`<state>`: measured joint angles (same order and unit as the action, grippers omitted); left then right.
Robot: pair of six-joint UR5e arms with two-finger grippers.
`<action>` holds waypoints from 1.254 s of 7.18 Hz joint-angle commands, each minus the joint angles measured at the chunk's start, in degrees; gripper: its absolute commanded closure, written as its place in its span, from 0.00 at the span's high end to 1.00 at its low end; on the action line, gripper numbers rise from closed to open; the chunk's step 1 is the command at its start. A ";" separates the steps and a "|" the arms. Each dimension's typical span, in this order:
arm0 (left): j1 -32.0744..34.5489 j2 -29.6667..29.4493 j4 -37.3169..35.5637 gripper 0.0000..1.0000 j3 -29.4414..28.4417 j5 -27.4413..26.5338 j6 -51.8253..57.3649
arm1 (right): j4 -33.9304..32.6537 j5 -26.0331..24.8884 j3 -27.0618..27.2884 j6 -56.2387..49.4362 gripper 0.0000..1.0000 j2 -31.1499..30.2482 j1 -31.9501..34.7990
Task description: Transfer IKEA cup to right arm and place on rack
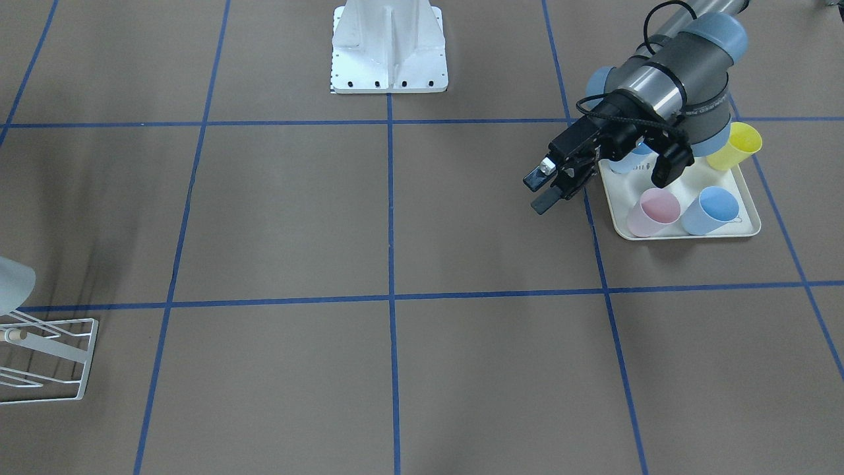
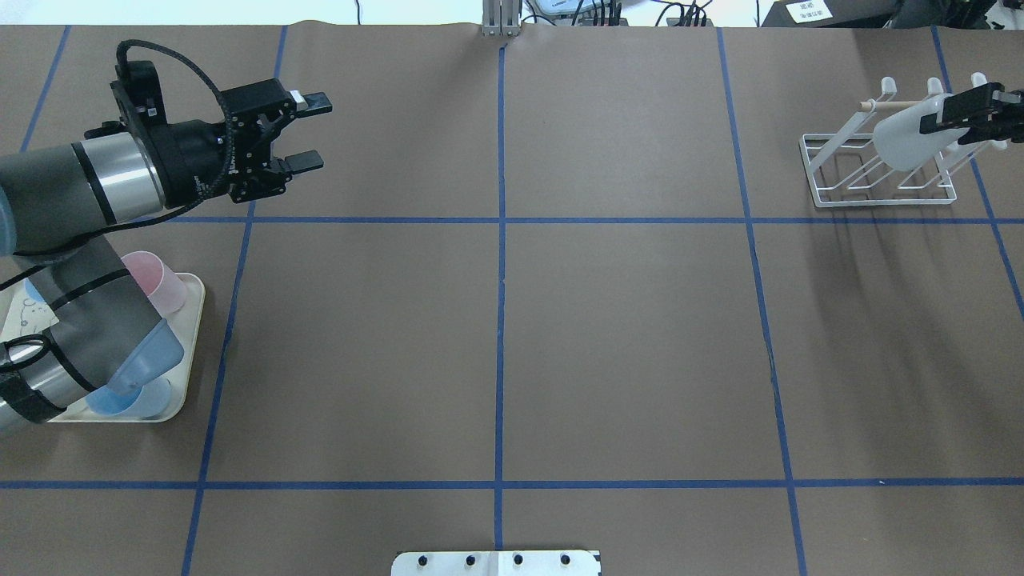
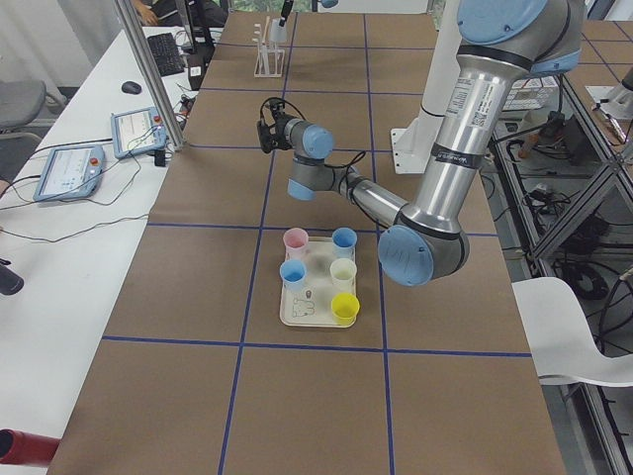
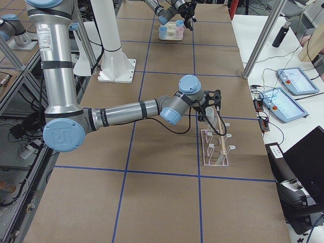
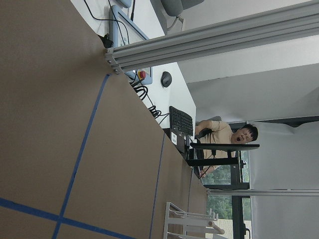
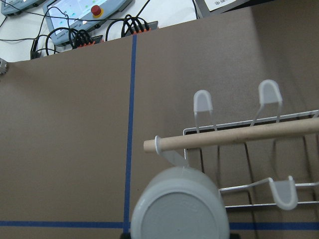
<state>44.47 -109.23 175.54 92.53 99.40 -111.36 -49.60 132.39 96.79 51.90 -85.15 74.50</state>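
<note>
A pale grey IKEA cup (image 2: pixel 904 140) hangs tilted over the white wire rack (image 2: pixel 848 188) at the far right of the table. My right gripper (image 2: pixel 932 124) is shut on the cup. In the right wrist view the cup's base (image 6: pixel 177 206) sits just below the rack's wooden dowel (image 6: pixel 239 135). The front-facing view shows only a corner of the cup (image 1: pixel 12 284) above the rack (image 1: pixel 49 346). My left gripper (image 2: pixel 312 132) hovers open and empty over the far left of the table, also seen as the left gripper (image 1: pixel 541 188) beside the tray.
A cream tray (image 1: pixel 686 235) under my left arm holds a pink cup (image 1: pixel 653 212), a blue cup (image 1: pixel 709 210), a yellow cup (image 1: pixel 735 146) and others. The robot's white base (image 1: pixel 389 46) stands at the table's near middle. Screens, cables and a person sit past the far edge.
</note>
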 commanded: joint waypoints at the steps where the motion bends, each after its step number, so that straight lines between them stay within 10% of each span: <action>1: 0.00 0.07 0.06 1.00 -0.07 0.00 0.00 | -0.40 -0.29 -0.37 -0.04 0.00 0.07 0.21; 4: 0.00 -0.01 -0.02 1.00 -0.34 0.00 0.09 | -0.40 -3.09 -1.95 -0.04 0.13 0.16 -2.86; 5: 0.00 -0.01 -0.02 1.00 -0.42 0.00 0.17 | -0.32 -3.10 -3.17 -0.13 0.76 0.50 -2.95; 6: 0.09 -0.01 -0.11 1.00 -0.34 0.09 0.26 | -0.49 -3.10 -3.44 -0.13 0.98 0.94 -2.96; 9: 4.54 4.72 -9.98 0.99 -1.13 8.75 25.14 | -0.49 -2.49 -2.58 0.65 0.99 1.30 -2.96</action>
<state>46.13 -106.05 171.43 91.34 104.03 -96.76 -50.09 129.67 93.57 52.03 -83.97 71.56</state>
